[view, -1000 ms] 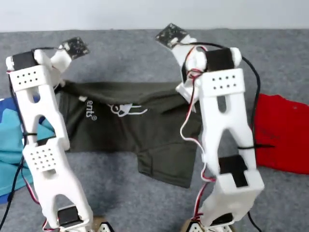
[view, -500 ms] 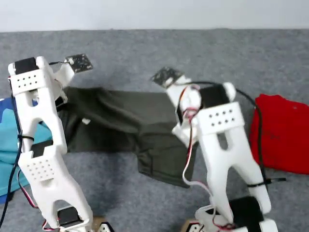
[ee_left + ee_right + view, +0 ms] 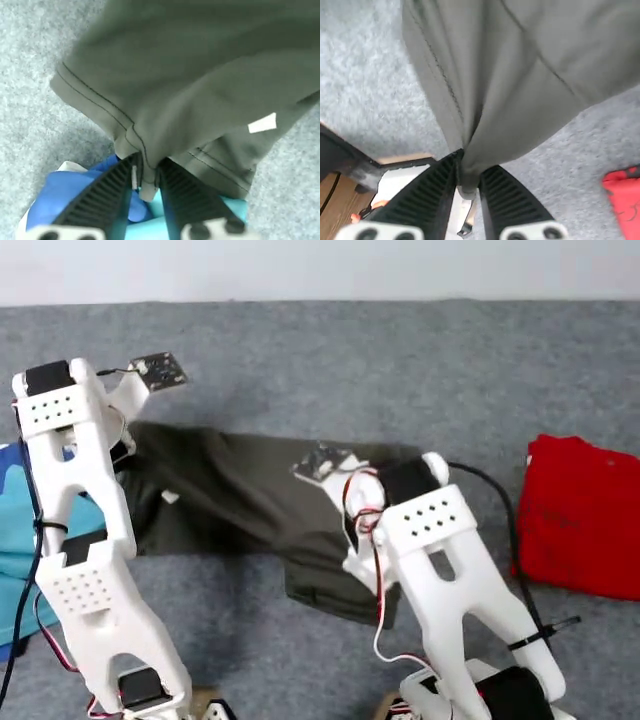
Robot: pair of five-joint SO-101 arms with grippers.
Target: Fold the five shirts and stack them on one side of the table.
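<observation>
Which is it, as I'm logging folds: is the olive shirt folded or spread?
Mid-fold: the olive shirt is doubled over itself, edges pinched in the left gripper and right gripper.

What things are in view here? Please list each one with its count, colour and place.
olive shirt: one, dark olive, mid-table, bunched between the arms
red shirt: one, red, right edge of the table
blue shirts: count unclear, teal and blue, left edge of the table
table: one, grey, under everything
left arm: one, white, left side
right arm: one, white, over the olive shirt
left gripper: one, black fingers, shut on the olive shirt
right gripper: one, black fingers, shut on the olive shirt
</observation>
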